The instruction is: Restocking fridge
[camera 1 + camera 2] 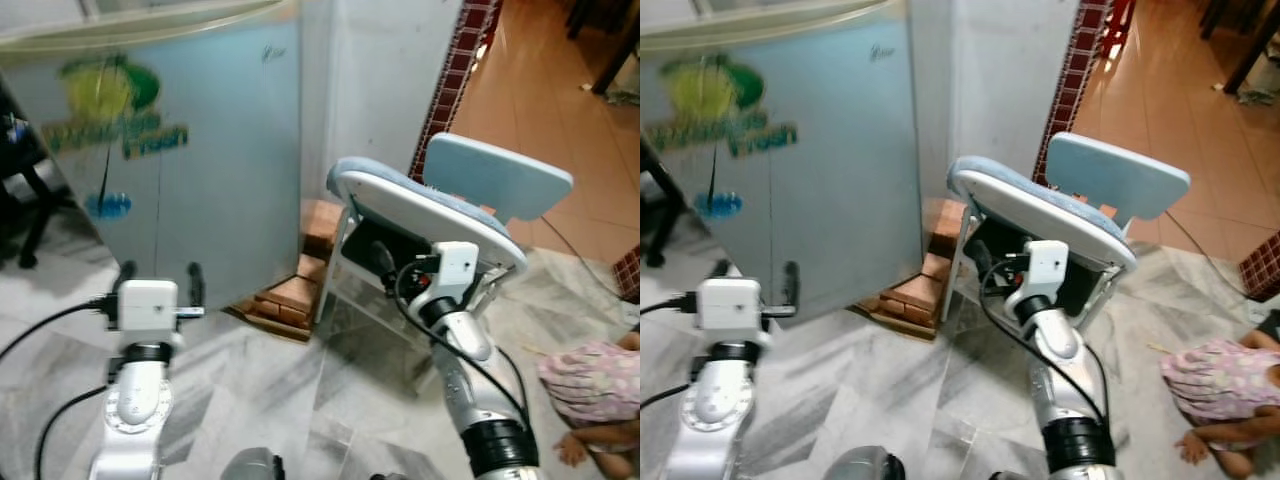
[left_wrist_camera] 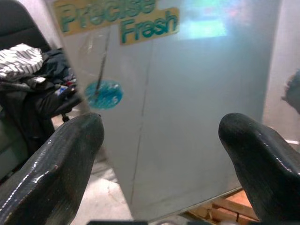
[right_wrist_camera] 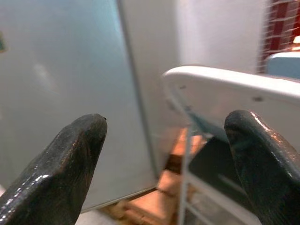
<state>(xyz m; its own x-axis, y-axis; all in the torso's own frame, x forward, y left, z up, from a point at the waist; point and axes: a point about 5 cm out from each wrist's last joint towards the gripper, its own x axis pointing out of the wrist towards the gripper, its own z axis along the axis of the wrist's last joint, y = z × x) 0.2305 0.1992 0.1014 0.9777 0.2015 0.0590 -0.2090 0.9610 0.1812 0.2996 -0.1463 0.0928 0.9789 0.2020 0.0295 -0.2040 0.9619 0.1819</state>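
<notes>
Standing upright, fridge (image 1: 200, 150) door shut, facing both spread-fingered grippers: left (image 1: 160, 275), right (image 3: 164, 154).

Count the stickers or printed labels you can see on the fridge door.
3 on the fridge door: a green-and-yellow logo near the top, a round blue sticker below it, and a small brand label at the upper right. Others may be out of frame.

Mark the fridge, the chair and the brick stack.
fridge (image 1: 220, 190), left eye view, bare door panel
chair (image 1: 420, 205), left eye view, seat edge
brick stack (image 1: 290, 297), left eye view, top brick
</notes>
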